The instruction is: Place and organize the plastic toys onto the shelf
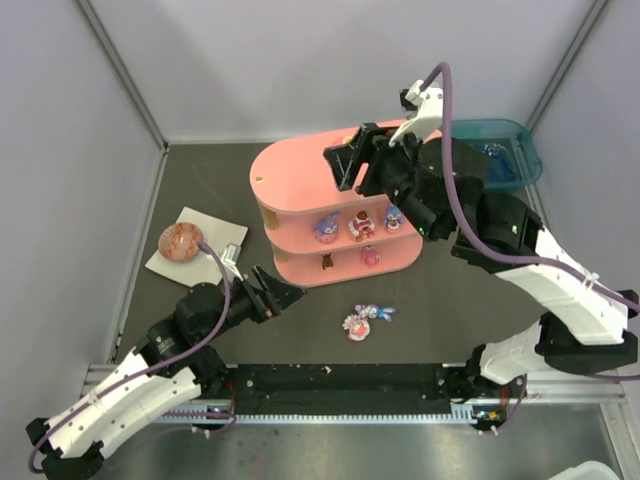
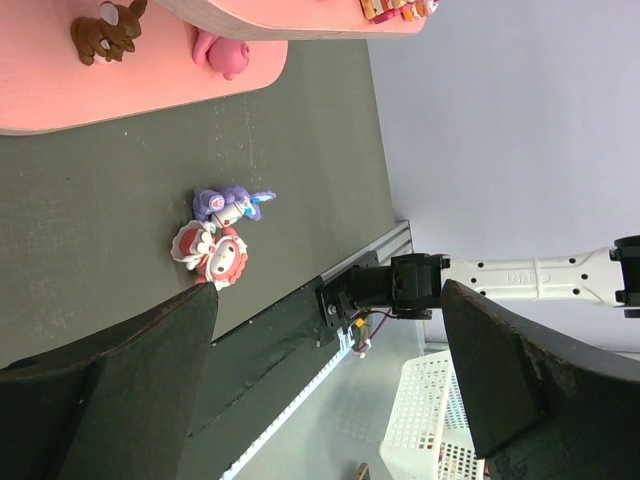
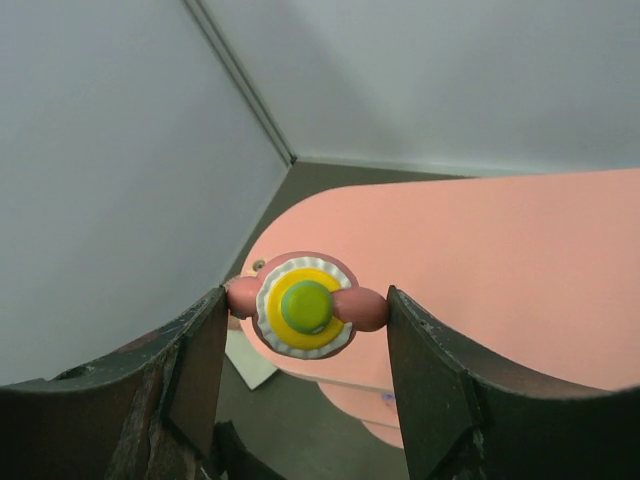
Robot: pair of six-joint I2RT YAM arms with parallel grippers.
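Step in hand, as I read it: the right arm sets its toy on the top board of the shelf [image 1: 300, 175]. The right gripper [image 1: 345, 160] hovers over that board, upper middle of the top view. To do it well, come straight down until the toy's base meets the board. Land well in from the rounded end and the edge, keep the toy upright, then part the fingers and lift straight up so nothing drags it over. The top board shows bare pink in the wrist view, so any spot away from the rim works.

Right gripper: partly closed, clamped on the round-faced toy [image 3: 307, 305], which has a yellow and green centre and a white frill. A pink nub on each side presses against a finger [image 3: 195, 360], and the toy is above the board, not touching it.

Left gripper [image 2: 330, 300]: jaws spread fully, nothing between them, well above the table at lower left of the top view.

Other toys: a purple toy [image 2: 235, 203] and a red-and-pink toy [image 2: 212, 250] lie touching each other on the table, just in front of the shelf. Three more stand on the middle tier and two on the bottom tier
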